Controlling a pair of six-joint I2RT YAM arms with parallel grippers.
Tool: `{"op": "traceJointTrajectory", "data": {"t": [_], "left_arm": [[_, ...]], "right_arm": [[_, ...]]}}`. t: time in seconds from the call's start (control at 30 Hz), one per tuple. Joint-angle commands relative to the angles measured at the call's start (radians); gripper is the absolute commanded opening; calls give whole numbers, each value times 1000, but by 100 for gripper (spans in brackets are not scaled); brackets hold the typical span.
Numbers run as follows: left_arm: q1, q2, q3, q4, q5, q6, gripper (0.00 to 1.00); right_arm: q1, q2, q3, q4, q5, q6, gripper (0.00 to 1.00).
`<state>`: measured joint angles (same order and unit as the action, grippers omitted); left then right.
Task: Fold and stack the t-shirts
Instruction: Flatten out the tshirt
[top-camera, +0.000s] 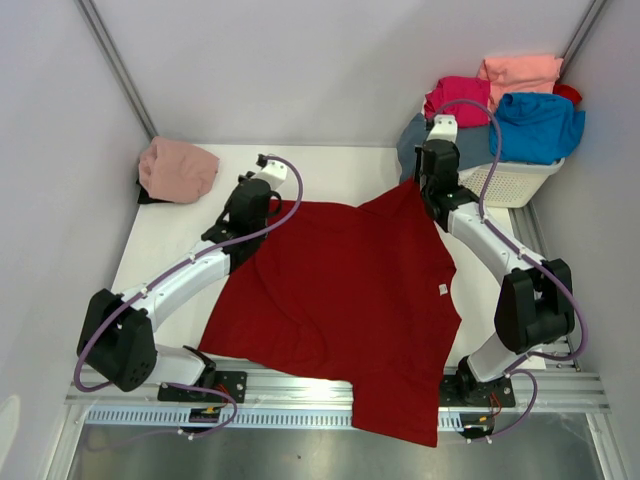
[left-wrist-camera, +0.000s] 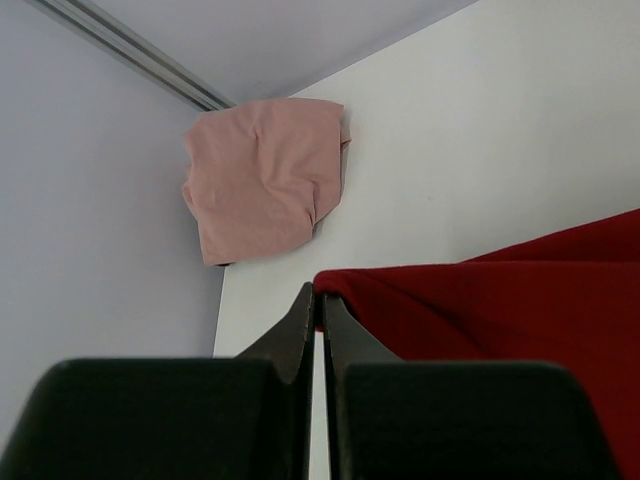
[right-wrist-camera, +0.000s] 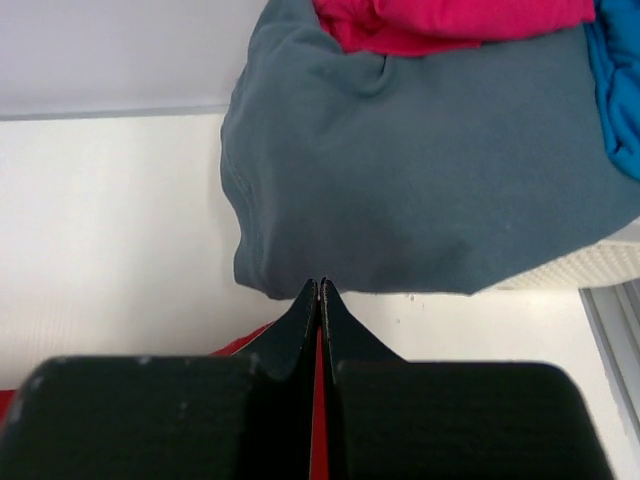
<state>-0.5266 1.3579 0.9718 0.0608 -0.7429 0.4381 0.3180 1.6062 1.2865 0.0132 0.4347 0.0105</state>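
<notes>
Left gripper (left-wrist-camera: 318, 300) and right gripper (right-wrist-camera: 320, 292) are each pinching, fully closed, the upper edge of the dark red t-shirt (top-camera: 340, 300), which is lying mid-frame, long axis running top to bottom, its lower end overhanging the table (top-camera: 330, 165), apparently being spread before folding, so both arms need to move in step with the edge taut.

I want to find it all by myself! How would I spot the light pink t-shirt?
Look at the white table, then at its far left corner. A small bundle lies there on something black: the light pink t-shirt. It is much paler than the dark red t-shirt spread mid-table, and far from the bright heap on the white basket.
</notes>
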Motion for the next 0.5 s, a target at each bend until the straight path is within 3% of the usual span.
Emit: {"op": "traceJointTrajectory", "data": {"t": [0.0,0.13,0.23,0.3,0.37,0.47], "left_arm": [[-4,-25,31,13,-42,-47,1],[-6,-25,48,-108,-19,-130,3],[-4,-28,59,-168,-24,-209,28],[-1,-28,58,-177,-36,-229,53],[10,-29,73,-217,-29,-284,86],[65,-31,106,-312,97,-425,86]], "right_arm": [[19,-51,-30,34,55,48,0],[32,-98,-113,57,97,51,0],[30,-120,-136,62,107,49,0],[30,-126,-141,56,107,51,0],[32,-141,-144,53,104,57,0],[33,-153,-151,48,104,62,0]]}}
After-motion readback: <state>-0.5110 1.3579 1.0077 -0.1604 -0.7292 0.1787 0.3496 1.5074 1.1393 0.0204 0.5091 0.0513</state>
